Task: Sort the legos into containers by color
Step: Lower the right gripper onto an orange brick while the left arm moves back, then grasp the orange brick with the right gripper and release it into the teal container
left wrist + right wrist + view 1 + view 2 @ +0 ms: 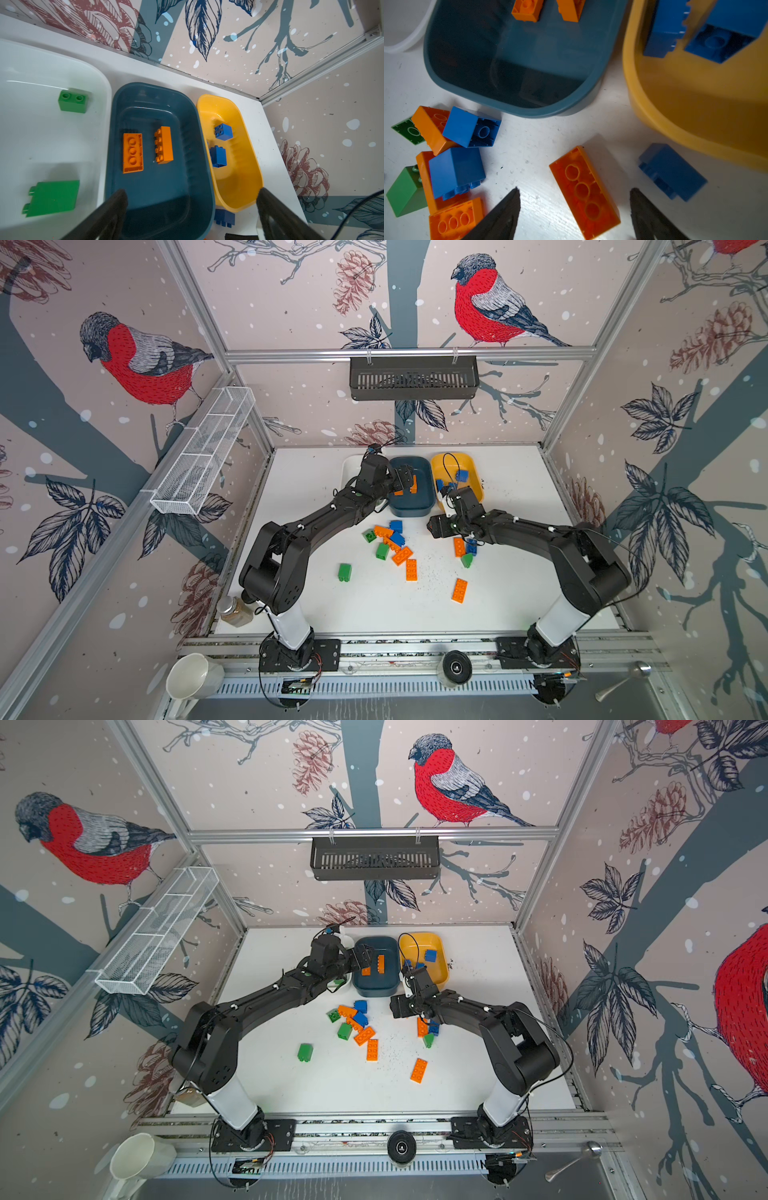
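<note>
Right pincer [575, 188]: jaws apart and holding nothing. It hangs low over the table [519, 593], 1 finger on either side of an orange brick, with no contact that I can see.
Orange brick under it [584, 191]: flat on the table, hollow side up, its near end between the fingers. It lies just near of the gap between the teal and yellow tubs.
Blue brick [671, 171]: on the table just right of that orange brick, beside the yellow tub's near wall.
Green brick [467, 560]: just near of those 2.
Left pincer [192, 192]: jaws spread wide and empty, hovering above the near end of the teal tub.
Teal tub [158, 93]: middle of the far row, with 2 orange bricks [133, 152] inside.
White tub [104, 83]: touching the teal tub's left side, with 2 green bricks [72, 101] inside.
Yellow tub [249, 166]: right of the teal tub, with 3 blue bricks [223, 132] inside.
Heap [392, 541]: 8 mixed bricks on the table, near of the teal tub and left of the right pincer.
Strays: 1 green [344, 572] near-left of the heap, and 1 orange [459, 590] well apart on the near side.
Done: 7 bricks sit sorted, 1 colour per tub.
Left: about 13 loose, so roughly a third of the job looks finished.
Step in hand: the right pincer seems set to close on the orange brick, which belongs in the teal tub.
</note>
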